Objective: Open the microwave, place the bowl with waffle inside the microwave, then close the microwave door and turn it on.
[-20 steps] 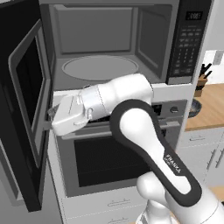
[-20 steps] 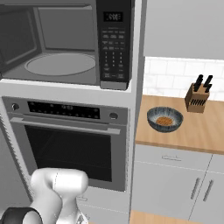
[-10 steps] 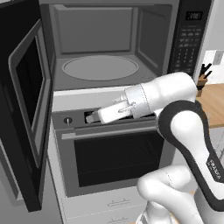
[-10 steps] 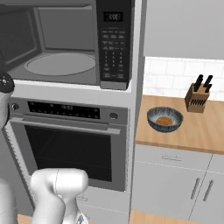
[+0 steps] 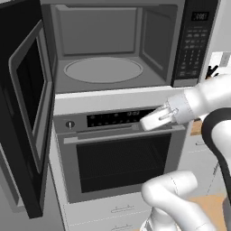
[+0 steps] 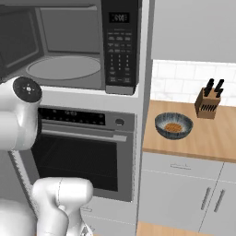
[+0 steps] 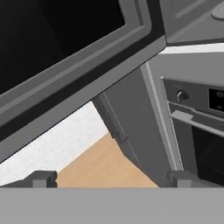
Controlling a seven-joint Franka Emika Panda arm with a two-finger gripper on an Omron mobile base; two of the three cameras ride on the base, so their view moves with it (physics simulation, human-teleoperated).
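Black and wide, the microwave door (image 5: 25, 103) stands swung fully open at the left of the left base view, its dark window facing the room, and the large built-in black microwave (image 5: 126, 43) shows its grey cavity with the round turntable (image 5: 103, 70) bare. So the opening step looks done, and the step in hand is, by my judgement, going for the bowl. That round dark grey-blue bowl with its streaked pattern (image 6: 173, 126) sits on the wooden surface (image 6: 216, 138) at the right middle of the right base view, a brown waffle (image 6: 173, 127) lying in it, near a wooden knife block (image 6: 207, 102) and well apart from the arm. The gripper (image 5: 151, 122) hangs in the centre-right of the left base view, in front of the steel-fronted oven's control panel (image 5: 113, 118); its jaws stand spread wide with nothing between them. Next the arm likely has to swing right toward the surface, come down over the bowl's rim, and close on it.
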